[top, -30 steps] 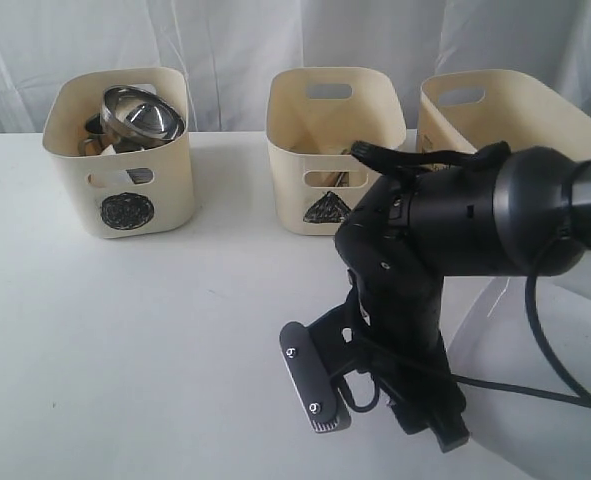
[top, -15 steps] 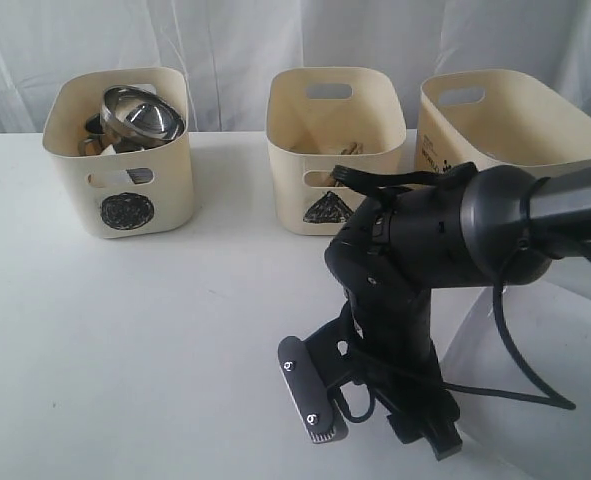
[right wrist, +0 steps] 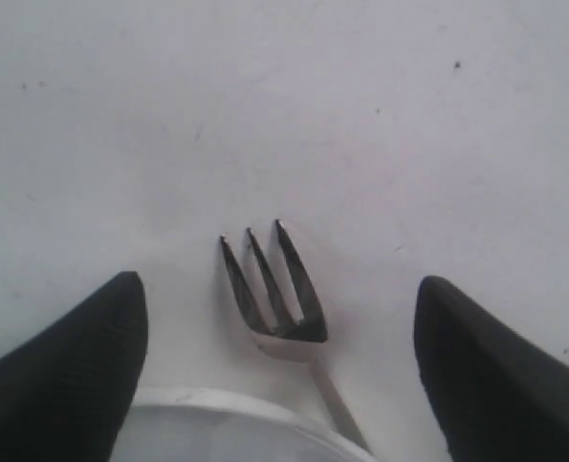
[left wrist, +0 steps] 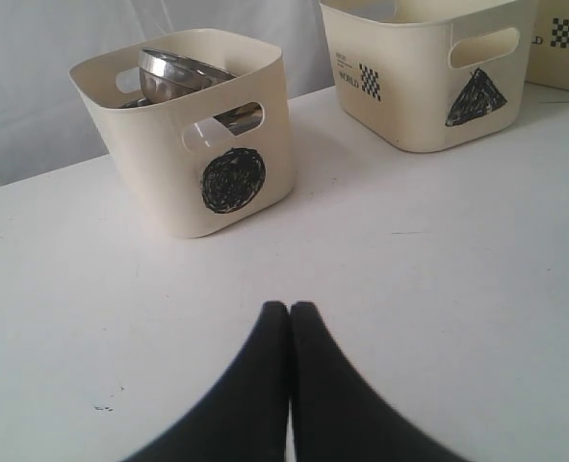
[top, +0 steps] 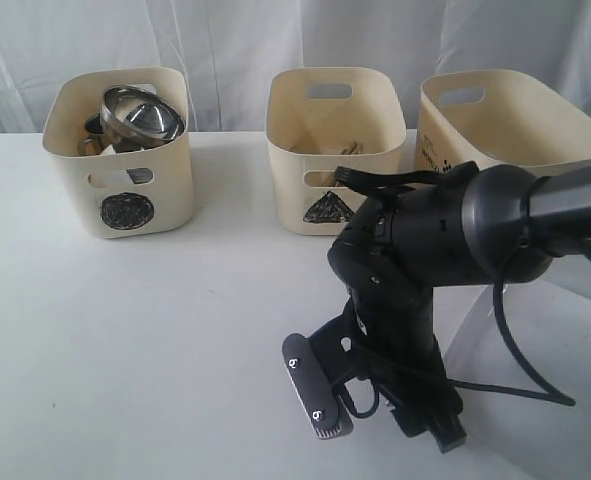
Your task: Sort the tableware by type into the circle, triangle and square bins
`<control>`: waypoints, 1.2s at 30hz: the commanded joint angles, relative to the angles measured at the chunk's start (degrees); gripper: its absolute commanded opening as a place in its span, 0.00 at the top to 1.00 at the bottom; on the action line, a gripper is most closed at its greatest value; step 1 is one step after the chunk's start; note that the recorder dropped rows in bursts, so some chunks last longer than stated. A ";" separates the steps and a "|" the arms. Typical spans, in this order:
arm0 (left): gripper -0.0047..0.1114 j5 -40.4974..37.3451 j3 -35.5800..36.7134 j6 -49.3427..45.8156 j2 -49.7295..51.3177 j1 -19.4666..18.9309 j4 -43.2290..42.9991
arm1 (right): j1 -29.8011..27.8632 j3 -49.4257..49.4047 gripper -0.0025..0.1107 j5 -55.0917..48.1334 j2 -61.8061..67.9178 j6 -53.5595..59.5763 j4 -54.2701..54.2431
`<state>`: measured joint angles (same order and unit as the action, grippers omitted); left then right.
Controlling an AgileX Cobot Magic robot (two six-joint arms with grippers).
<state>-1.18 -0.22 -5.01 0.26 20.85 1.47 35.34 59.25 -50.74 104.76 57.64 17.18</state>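
A steel fork [right wrist: 276,289] lies flat on the white table, its handle running beside the rim of the large white plate [right wrist: 217,423]. My right gripper [right wrist: 276,282] is open, with one finger on each side of the fork's tines and touching nothing. In the exterior view the right arm [top: 425,250] hides the fork, and the plate [top: 545,400] shows at the front right. The circle bin [top: 125,160] holds a steel bowl [top: 140,115] and other steel pieces. My left gripper [left wrist: 290,308] is shut and empty, well above bare table in front of the circle bin [left wrist: 207,164].
The triangle bin [top: 330,150] stands mid-back with thin wooden pieces inside. A third cream bin [top: 505,120] stands at the back right, and its checkered label [left wrist: 568,34] shows in the left wrist view. A white curtain hangs behind the table.
The right arm has dipped lower and slightly left over the table's front, then nearly stopped. The bins and their contents have not moved.
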 commanded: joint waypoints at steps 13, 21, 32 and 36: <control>0.96 -0.18 0.22 -0.17 -0.26 -0.14 0.36 | -0.49 -2.70 0.38 0.52 2.05 0.23 0.38; 0.96 -0.18 0.22 -0.17 -0.26 -0.14 0.36 | -0.49 -2.70 0.68 0.52 2.05 0.00 0.27; 0.96 -0.18 0.22 -0.17 -0.26 -0.14 0.36 | -0.39 -2.70 0.76 7.29 2.05 0.00 -2.24; 0.96 -0.18 0.22 -0.07 -0.26 -0.14 0.36 | 0.20 -2.59 0.76 8.71 2.05 0.00 -2.35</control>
<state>-1.18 -0.22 -5.11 0.26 20.85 1.47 35.34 56.89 -44.71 106.25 57.64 16.59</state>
